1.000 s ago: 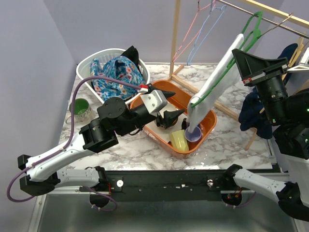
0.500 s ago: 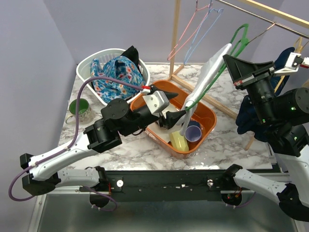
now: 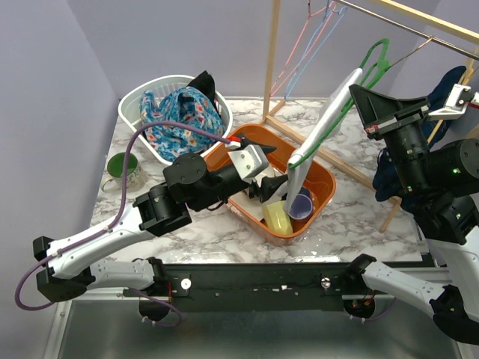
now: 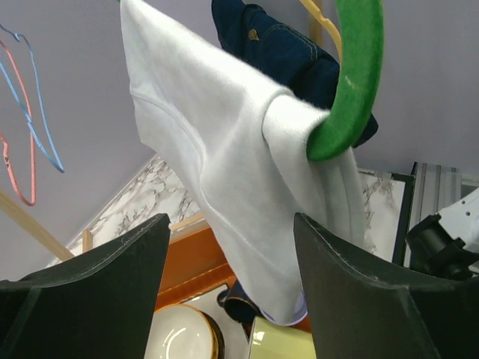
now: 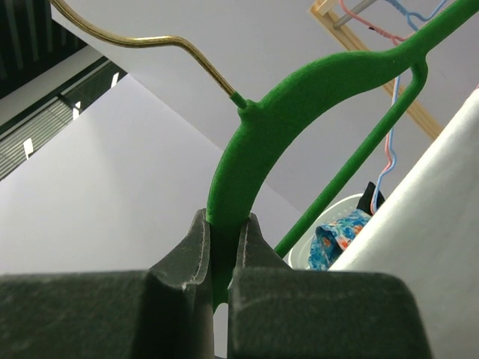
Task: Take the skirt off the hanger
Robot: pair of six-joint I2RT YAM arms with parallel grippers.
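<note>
The skirt, white, hangs folded over the sloping arm of the green hanger, up in the air above the orange tub; its lower end comes down near the purple cup inside this tub. The R gripper holds the hanger at the curved top part, w/ both fingers pressed on the green plastic just under the gold metal hook. I cannot tell if the hook sits on the rail. The L gripper has its fingers spread wide and points to the lower part of the skirt. In the L wrist view the cloth fills the gap btw. the 2 fingers, but I cannot tell if they touch it. Behind the skirt in that view is a dark blue denim piece, and below is a cream plate. The tub also has a yellow cup, just beside the purple one. At the back left of the marble table stands a white basket w/ flower-print cloth inside, and a green cup is near it. A pink and a blue wire hanger hang on the wood rack. There is a small red label on the R gripper; the writing is too small to read.
</note>
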